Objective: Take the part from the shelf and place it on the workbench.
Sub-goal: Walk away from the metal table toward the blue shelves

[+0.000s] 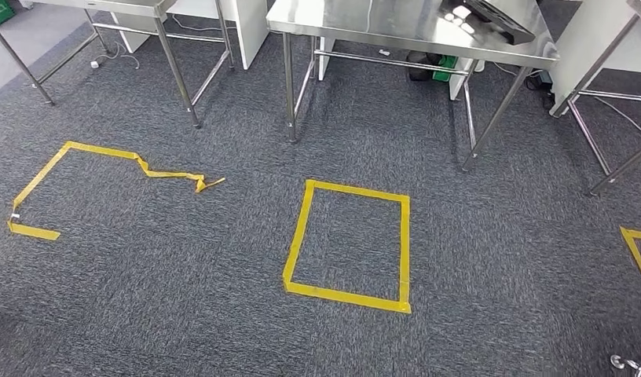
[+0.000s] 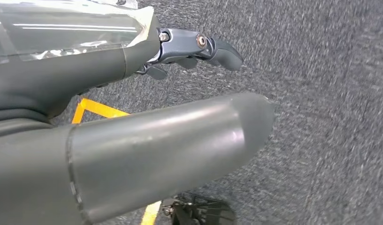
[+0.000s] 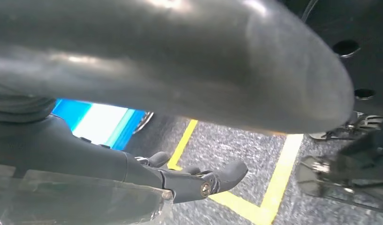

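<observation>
My left hand (image 2: 133, 140) hangs over grey carpet (image 1: 474, 236) with nothing in it, thumb and dark fingers (image 2: 218, 49) spread apart, a strip of yellow tape (image 2: 93, 108) on the floor just behind the fingers. My right hand (image 3: 180, 103) is likewise empty and spread above a corner of yellow tape (image 3: 274, 187). Steel tables (image 1: 412, 31) stand well ahead of both hands, beyond a taped yellow square (image 1: 349, 243); I cannot tell where the part is.

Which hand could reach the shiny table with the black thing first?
Probably right: the table sits ahead, toward the right. Both left hand and right hand hang low over carpet, empty.
</observation>
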